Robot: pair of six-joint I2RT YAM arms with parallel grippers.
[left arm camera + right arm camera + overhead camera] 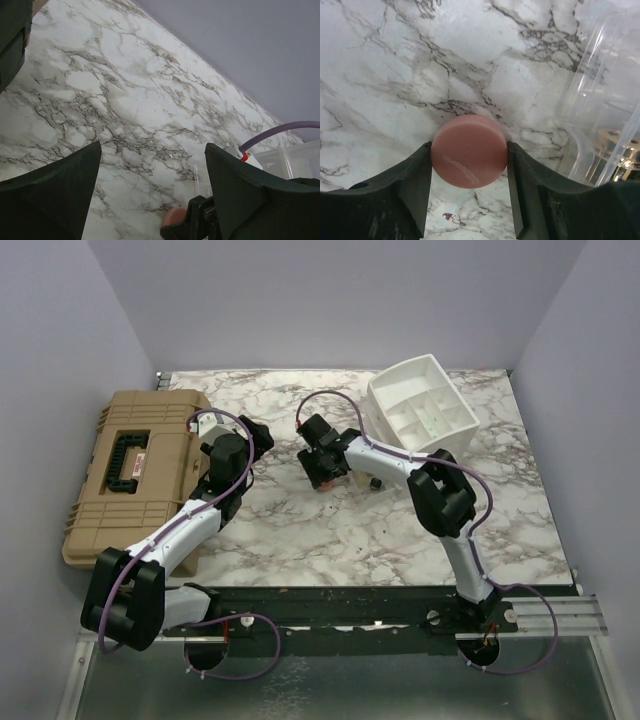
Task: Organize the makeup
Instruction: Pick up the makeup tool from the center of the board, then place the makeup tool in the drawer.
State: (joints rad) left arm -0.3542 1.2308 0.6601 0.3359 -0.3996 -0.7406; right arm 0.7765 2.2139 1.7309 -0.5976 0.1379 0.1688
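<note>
R gripper (468, 167) fingers pinch pink round puff (469, 150) both sides, marble table (395, 60) below; L gripper (152, 172) fingers spread wide.

Top camera overlooks the whole table (300, 530); right wrist camera skims low over it, left one higher, both sharing the pink puff (470, 157).

Bright, even light — soft shadows

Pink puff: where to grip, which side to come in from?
The puff's curved rim, across the widest part, from above. It lies flat on the table, a thick round disc whose edge gives fingers purchase. The right gripper has a finger against each side.
</note>
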